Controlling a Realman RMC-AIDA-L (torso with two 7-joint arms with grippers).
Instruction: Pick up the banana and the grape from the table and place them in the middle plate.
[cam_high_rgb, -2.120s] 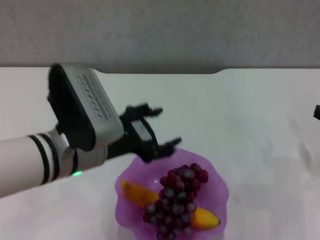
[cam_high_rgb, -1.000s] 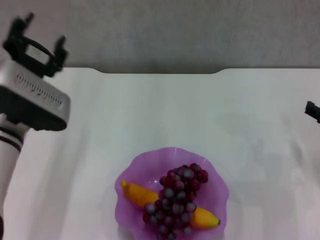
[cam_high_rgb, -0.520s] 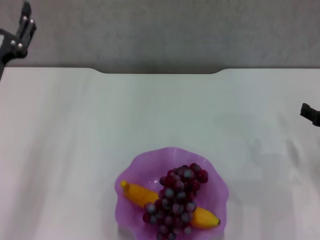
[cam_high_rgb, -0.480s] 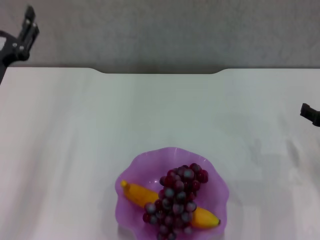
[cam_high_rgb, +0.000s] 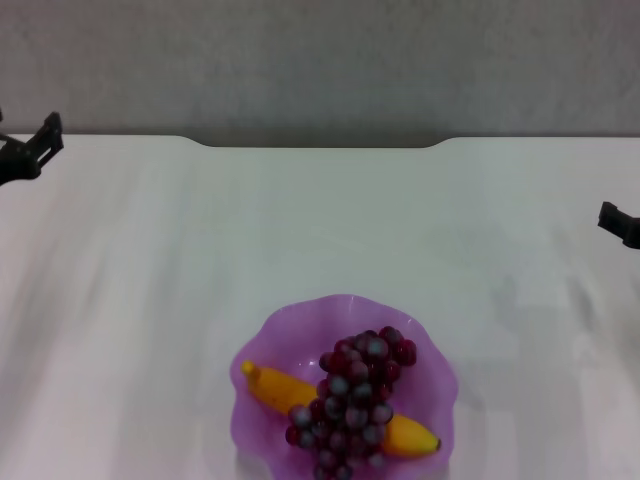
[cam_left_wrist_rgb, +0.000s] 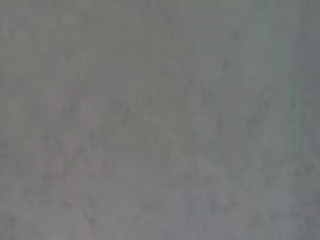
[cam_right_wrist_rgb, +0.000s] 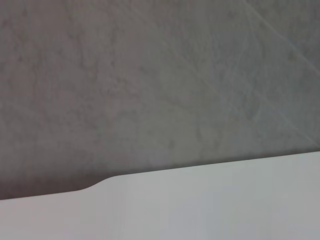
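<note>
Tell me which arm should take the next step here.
Neither: the banana and the grape already lie in the middle plate. The left gripper and right gripper sit at the table's side edges, similarly far.

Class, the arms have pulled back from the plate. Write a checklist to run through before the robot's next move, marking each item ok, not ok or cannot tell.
1. Banana lies in the middle plate: ok.
2. Grape lies in the same plate, across the banana: ok.
3. No fruit left on the table: ok in the head view.
4. Left gripper away from the plate, at the far left edge: ok.
5. Right gripper away from the plate, at the right edge: ok.
6. Both grippers empty: cannot tell; only slivers show.
</note>
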